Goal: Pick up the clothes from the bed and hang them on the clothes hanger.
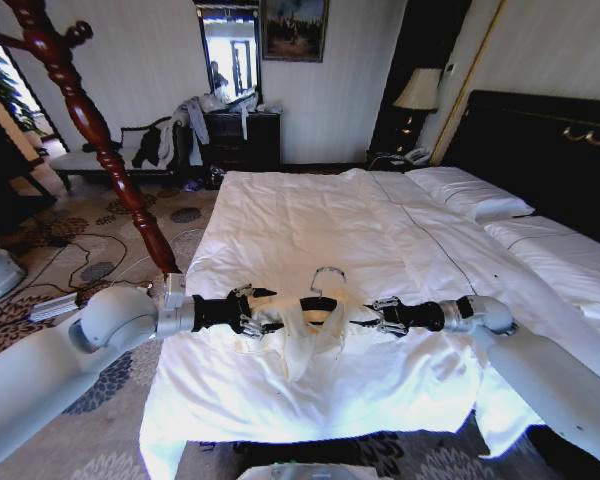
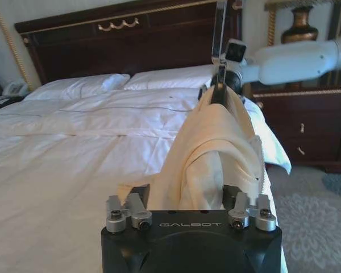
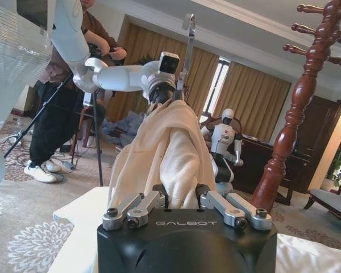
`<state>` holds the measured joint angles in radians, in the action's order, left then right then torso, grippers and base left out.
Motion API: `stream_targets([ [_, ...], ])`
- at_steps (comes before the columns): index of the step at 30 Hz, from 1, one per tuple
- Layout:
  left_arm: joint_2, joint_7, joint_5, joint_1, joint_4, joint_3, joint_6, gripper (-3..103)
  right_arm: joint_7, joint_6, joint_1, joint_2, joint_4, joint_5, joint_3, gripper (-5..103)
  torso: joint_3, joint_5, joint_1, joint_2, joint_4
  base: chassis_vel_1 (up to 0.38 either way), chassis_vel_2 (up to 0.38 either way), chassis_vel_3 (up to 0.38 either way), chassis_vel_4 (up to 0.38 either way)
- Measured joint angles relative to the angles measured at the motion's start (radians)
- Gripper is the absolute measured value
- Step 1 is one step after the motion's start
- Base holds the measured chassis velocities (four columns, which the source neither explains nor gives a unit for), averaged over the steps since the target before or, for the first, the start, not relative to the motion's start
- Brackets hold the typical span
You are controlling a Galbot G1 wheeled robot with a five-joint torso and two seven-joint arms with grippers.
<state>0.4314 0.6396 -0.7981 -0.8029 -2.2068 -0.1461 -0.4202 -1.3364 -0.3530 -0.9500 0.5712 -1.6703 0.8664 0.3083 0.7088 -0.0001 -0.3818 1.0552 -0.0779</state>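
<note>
The cream shirt [image 1: 302, 338], draped on the black hanger [image 1: 320, 303], is held at one end by the right pincer [image 1: 372, 315] closed on it above the bed [image 1: 310, 215], the left pincer still closing at the other end; if tension is lost, a slide-off is risked.

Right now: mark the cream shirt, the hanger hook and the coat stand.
cream shirt [image 3: 170, 153]: right wrist view, draped fabric fold.
hanger hook [image 1: 329, 272]: head view, top of silver curve.
coat stand [image 1: 120, 170]: head view, turned wooden pole.
</note>
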Motion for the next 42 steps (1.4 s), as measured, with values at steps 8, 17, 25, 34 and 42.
stream_targets([
  [8, 0.000, 0.111, 0.060, -0.010, 0.022, -0.018, 0.052, 24, 0.007, 0.007, -0.030, 0.003, -0.039, 0.046, 0.000, 20, 0.000, 0.0001, 0.000, 0.000, 0.0001, 0.000, 0.000, 0.000, 0.000],
  [17, 0.007, 0.123, 0.070, -0.011, 0.031, -0.025, 0.061, 18, 0.051, 0.005, -0.040, -0.006, -0.052, 0.085, 0.001, 19, 0.000, 0.0001, 0.000, 0.000, 0.0000, 0.000, 0.000, 0.000, 0.000],
  [25, 0.025, 0.127, 0.076, -0.018, 0.037, -0.031, 0.064, 17, 0.148, -0.009, -0.046, -0.003, -0.074, 0.179, -0.011, 51, 0.000, 0.0000, 0.000, 0.000, 0.0000, 0.000, 0.000, 0.000, 0.000],
  [34, 0.033, 0.123, 0.077, -0.018, 0.054, -0.053, 0.071, 17, 0.342, -0.027, -0.042, 0.013, -0.131, 0.387, -0.010, 84, 0.000, 0.0000, 0.000, 0.000, 0.0000, 0.000, 0.000, 0.000, 0.000],
  [42, 0.077, -0.087, 0.018, -0.010, 0.117, -0.098, 0.045, 17, 0.720, -0.062, -0.024, 0.088, -0.198, 0.418, 0.039, 100, 0.000, -0.0001, 0.000, 0.000, 0.0000, 0.000, 0.000, 0.000, 0.000],
])
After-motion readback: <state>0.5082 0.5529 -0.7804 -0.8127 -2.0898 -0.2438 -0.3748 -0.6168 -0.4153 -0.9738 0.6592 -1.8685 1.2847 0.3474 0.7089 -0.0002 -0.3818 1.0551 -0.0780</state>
